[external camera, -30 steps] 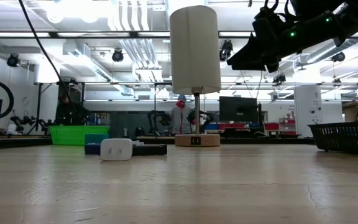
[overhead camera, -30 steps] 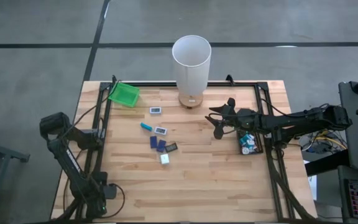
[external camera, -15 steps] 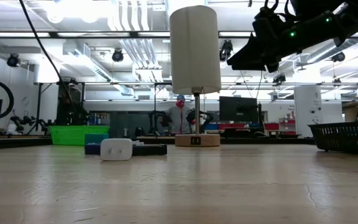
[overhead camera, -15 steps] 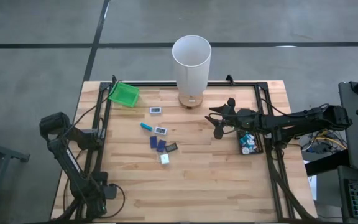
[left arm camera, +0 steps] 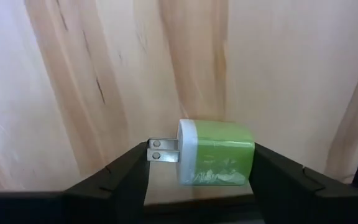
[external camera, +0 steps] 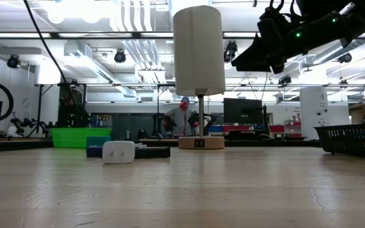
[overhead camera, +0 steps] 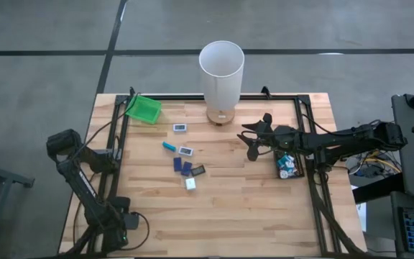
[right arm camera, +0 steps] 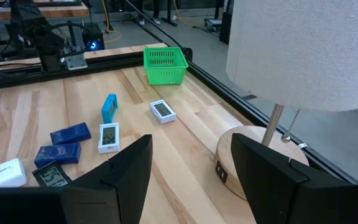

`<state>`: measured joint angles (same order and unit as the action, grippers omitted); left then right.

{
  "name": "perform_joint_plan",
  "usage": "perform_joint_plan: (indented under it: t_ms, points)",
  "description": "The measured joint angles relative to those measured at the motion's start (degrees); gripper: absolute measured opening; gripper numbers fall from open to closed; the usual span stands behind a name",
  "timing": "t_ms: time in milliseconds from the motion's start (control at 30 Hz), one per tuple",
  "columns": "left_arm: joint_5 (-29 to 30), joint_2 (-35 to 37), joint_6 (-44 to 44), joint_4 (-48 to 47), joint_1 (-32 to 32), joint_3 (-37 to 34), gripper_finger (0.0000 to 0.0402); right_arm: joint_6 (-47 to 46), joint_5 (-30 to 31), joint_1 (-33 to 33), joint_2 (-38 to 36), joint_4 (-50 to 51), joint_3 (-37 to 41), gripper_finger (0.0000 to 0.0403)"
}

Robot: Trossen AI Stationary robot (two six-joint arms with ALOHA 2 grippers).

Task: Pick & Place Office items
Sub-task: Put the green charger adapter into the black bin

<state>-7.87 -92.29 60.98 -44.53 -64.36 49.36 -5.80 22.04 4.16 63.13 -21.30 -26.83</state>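
Quick look at where we are with the office items. The left gripper (left arm camera: pixel 201 157) is low over the tabletop (overhead camera: pixel 250 208), near the left corner on the side away from the lamp (overhead camera: pixel 221 72). Its fingers look pressed in on a little green-and-white plug charger (left arm camera: pixel 216 152). One pad is against the prongs and the other against the green end, so it's a lengthwise pinch. We reckon that's just how the piece lay on the wood. We can't tell if it's off the table yet.

The right gripper (overhead camera: pixel 254 146) hangs above the tabletop just beside the lamp base. Its fingers are spread with nothing between them. It sits between the black tray (overhead camera: pixel 299 171) by the right edge, which already has a few pieces in it, and the loose cluster (overhead camera: pixel 185 167) mid-table. To us it looks parked and ready for the next grab.

That cluster is blue rectangles, a teal bit (overhead camera: pixel 169 146) and some white blocks, with one white piece (overhead camera: pixel 180 127) nearer the lamp's edge. The green tray (overhead camera: pixel 144 108) sits at the left corner on that same edge, and it's probably where the left arm's charger goes.
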Motion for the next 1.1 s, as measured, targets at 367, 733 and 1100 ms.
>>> perform_joint_plan:
  t_ms: [367,733,1100]
  points:
    - [0.4,0.0,-10.3,0.0,10.2,0.0,0.0243,0.0,0.0,0.0,0.0,0.0,0.0,0.0217]
    - [0.5,-0.1,-24.8,3.4,20.8,-0.1,0.0243,0.0,0.0,0.0,0.0,0.0,0.0,0.0217]
    - [-0.1,-0.4,-31.2,5.1,30.3,2.4,0.0243,0.0,0.0,0.0,0.0,0.0,0.0,0.0217]
